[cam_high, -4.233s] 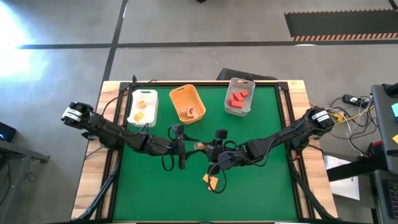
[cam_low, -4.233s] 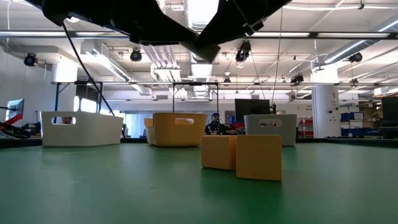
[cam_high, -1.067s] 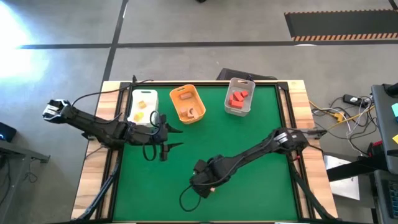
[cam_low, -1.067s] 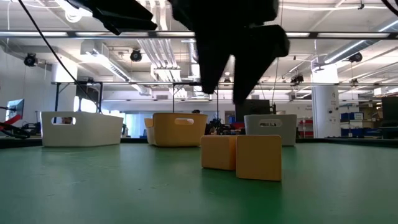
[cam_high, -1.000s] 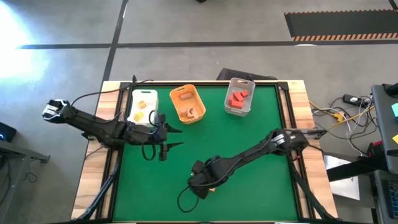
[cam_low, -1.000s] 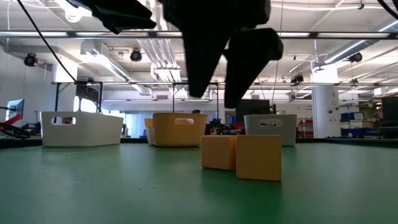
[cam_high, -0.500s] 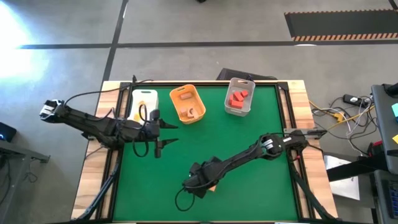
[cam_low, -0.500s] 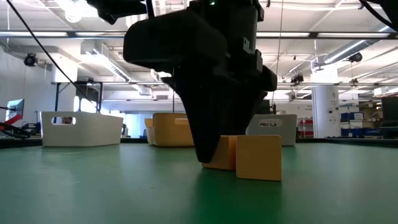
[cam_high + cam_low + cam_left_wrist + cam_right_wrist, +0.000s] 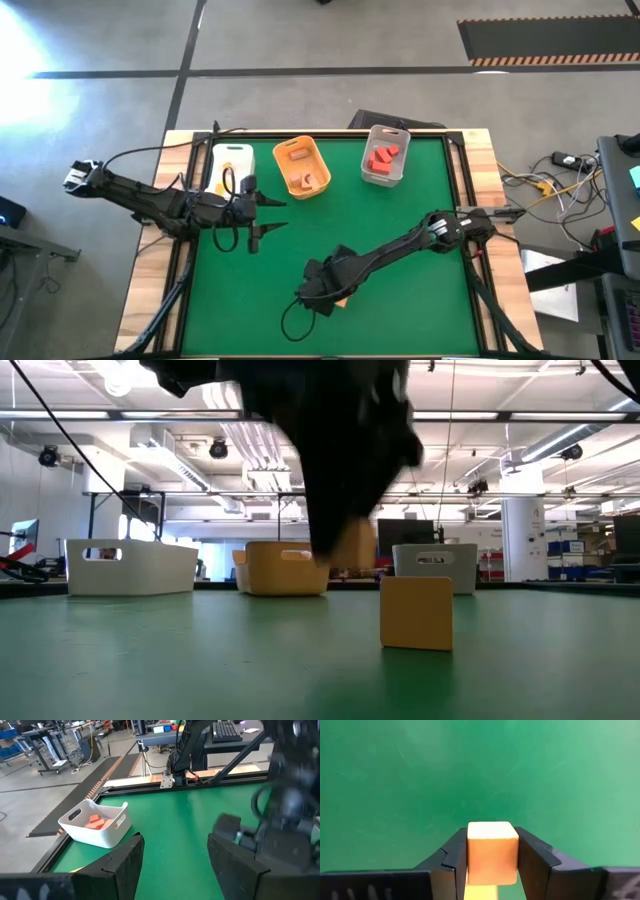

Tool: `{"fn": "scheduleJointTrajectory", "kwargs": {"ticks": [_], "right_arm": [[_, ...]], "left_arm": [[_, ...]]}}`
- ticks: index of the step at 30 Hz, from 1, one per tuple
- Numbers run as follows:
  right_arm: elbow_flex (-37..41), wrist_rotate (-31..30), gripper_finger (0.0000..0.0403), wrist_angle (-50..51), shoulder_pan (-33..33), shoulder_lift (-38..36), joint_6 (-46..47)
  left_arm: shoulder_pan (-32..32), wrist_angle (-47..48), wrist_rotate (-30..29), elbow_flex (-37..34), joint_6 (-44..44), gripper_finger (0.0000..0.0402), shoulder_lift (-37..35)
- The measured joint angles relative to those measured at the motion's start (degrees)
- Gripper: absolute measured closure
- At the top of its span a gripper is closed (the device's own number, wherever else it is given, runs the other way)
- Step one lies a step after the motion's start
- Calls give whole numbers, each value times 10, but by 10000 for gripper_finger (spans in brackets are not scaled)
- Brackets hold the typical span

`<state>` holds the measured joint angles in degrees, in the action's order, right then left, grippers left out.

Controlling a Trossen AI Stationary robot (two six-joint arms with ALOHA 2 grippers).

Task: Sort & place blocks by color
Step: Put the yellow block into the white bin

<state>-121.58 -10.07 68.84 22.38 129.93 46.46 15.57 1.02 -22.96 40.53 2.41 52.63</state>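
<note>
A yellow-orange block is clamped between the fingers of the right gripper and is held above the green table, in the lower middle of the high view. A second yellow-orange block is seen standing on the table in the low view. The left gripper is placed left of centre, near the white bin, with its jaws spread wide and empty.

Three bins, two grippers
</note>
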Motion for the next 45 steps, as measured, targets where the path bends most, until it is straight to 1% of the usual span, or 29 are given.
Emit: {"fn": "scheduleJointTrajectory", "kwargs": {"ticks": [8,11,14,16,18,23,25,29,31,34,35,36,38,40,42,45], "right_arm": [[17,-136,287,-9,6,-86,-63],[49,-170,287,-27,8,-121,-78],[110,-189,287,-73,9,-166,-97],[170,-191,287,-143,9,-203,-114],[239,-191,287,-241,5,-242,-138],[431,-181,287,-529,-9,-331,-201],[506,-167,287,-652,-16,-356,-215],[644,-113,287,-941,-35,-384,-223],[700,-64,287,-1083,-48,-385,-210],[757,-3,287,-1268,-69,-368,-170],[770,9,287,-1311,-74,-362,-159],[779,19,287,-1343,-79,-355,-151],[787,33,287,-1375,-85,-344,-139],[789,43,287,-1378,-89,-340,-132],[789,45,287,-1382,-90,-337,-130],[788,45,287,-1382,-90,-337,-130]], "left_arm": [[1,-2,0,0,-4,198,9],[4,-6,0,0,-3,198,15],[6,-11,0,0,-1,198,19],[7,-21,0,0,-1,198,23],[12,-26,0,0,1,198,27],[26,-42,0,0,24,198,44],[35,-50,0,0,35,198,52],[62,-66,0,0,68,198,64],[80,-80,0,0,97,198,75],[104,-135,2,0,148,198,103],[108,-164,2,0,166,198,116],[111,-192,2,0,184,198,131],[112,-234,0,0,219,198,159],[112,-270,-2,0,248,198,185],[112,-306,-17,0,267,198,205],[111,-327,-32,0,282,198,230]]}}
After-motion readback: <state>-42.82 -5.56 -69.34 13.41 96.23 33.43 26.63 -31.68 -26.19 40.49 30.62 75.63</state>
